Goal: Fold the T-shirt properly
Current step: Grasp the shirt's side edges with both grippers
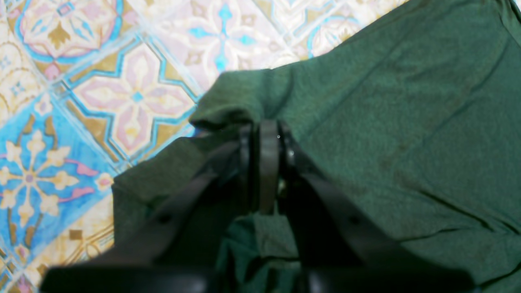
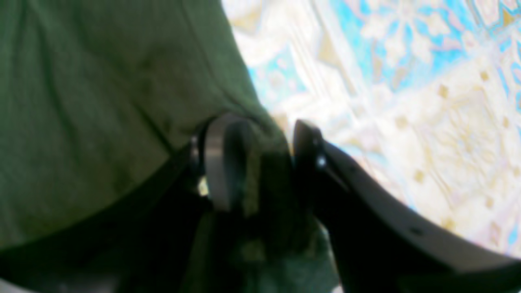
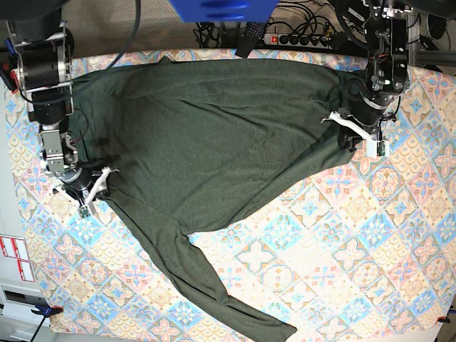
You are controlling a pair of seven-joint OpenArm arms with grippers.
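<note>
One T-shirt [image 3: 214, 135] lies spread across the patterned tablecloth [image 3: 370, 242], one long sleeve [image 3: 206, 285] trailing toward the near edge. Two grippers are mine: my left gripper [image 1: 264, 134] is clenched on a bunched fold of its fabric, and my right gripper [image 2: 264, 158] has its edge between parted jaws.

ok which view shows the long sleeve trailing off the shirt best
The base view: the sleeve of the T-shirt runs whole down the patterned table. Both wrist views show only close-up green fabric at the grippers, not that sleeve.
</note>
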